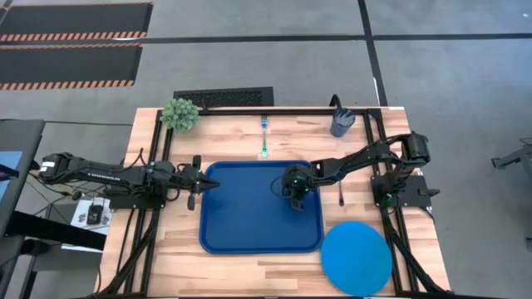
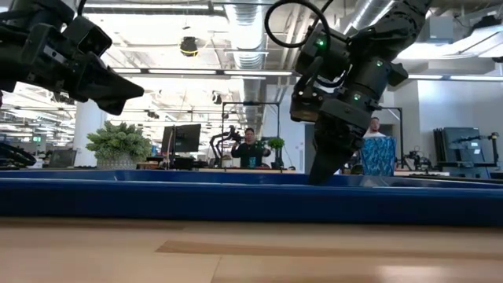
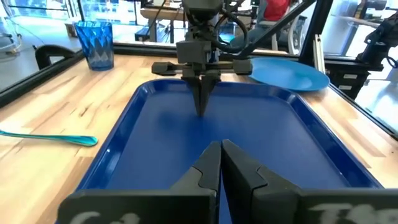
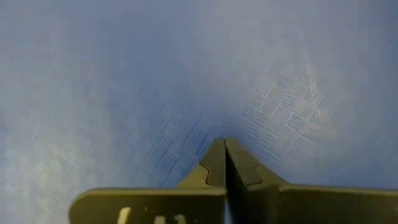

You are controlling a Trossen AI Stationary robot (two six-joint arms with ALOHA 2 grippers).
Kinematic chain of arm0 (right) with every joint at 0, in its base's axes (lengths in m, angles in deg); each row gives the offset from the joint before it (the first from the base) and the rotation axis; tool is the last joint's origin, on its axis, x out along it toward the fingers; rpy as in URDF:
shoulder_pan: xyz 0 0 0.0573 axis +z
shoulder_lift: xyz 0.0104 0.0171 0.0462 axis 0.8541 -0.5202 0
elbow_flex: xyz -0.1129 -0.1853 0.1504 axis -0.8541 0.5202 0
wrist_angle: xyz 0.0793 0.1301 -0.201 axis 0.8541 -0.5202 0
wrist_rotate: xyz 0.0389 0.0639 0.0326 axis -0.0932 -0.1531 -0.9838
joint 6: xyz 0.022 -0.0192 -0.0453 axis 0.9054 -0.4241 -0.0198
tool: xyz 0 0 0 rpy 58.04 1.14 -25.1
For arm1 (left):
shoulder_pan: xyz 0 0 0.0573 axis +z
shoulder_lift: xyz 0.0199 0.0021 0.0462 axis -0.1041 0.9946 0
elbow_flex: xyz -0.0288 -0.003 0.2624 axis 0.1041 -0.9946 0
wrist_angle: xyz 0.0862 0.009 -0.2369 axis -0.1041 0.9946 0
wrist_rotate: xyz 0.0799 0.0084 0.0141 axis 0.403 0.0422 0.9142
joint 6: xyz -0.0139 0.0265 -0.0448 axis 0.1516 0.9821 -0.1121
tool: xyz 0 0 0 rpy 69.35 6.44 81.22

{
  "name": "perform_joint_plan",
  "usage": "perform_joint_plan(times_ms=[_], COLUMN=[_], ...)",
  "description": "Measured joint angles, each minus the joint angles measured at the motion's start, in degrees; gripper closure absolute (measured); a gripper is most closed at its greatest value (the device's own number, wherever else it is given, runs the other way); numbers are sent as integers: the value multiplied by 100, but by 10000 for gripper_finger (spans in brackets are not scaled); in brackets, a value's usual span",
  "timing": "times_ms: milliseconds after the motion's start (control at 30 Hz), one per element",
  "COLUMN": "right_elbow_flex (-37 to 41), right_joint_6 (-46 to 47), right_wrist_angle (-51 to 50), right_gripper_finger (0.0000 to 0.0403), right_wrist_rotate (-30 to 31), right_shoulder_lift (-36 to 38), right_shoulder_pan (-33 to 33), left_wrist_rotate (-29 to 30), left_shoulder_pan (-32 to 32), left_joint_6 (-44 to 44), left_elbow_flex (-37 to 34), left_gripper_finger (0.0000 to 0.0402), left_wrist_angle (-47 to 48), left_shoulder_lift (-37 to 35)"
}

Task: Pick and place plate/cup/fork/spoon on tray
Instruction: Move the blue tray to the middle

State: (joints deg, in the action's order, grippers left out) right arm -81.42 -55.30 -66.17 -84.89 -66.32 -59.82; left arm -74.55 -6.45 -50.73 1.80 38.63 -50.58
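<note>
Over the tray [image 1: 249, 228] at centre frame in the high view, the right gripper [image 1: 297, 204] points down at a slant, fingers together on nothing, its tips just above or on the bare floor near the tray's right side. The left gripper [image 1: 199, 183], also pinched together and empty, waits at the tray's upper-left corner. Nothing is on the tray yet: the plate [image 1: 357, 258] lies flat at lower right off the tray's corner, the cup [image 1: 342, 123] stands upright at upper right, and the fork [image 1: 264, 137] rests just above the tray's top edge, its long axis running up-down in frame, though which end carries the tines cannot be told. The spoon [image 1: 340, 193], a thin dark line, also runs up-down just right of the tray. The next pick likely calls for lifting clear, parting the fingers, and closing across a handle, not along it.
</note>
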Motion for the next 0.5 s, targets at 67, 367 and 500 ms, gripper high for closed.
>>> perform_joint_plan(times_ms=[67,367,500], right_elbow_flex=[2,7,7], right_joint_6=[141,412,410], right_wrist_angle=[-3,-50,-121], right_gripper_finger=[395,395,395], right_wrist_rotate=[8,102,139], right_shoulder_lift=[-2,-9,-11], right_shoulder_pan=[0,17,65], left_wrist_rotate=[-2,-2,-1], left_shoulder_pan=[0,0,0], left_joint_6=[-8,-122,-207], left_elbow_flex=[0,9,9], left_gripper_finger=[401,401,402], left_wrist_angle=[30,82,81], left_shoulder_lift=[0,0,0])
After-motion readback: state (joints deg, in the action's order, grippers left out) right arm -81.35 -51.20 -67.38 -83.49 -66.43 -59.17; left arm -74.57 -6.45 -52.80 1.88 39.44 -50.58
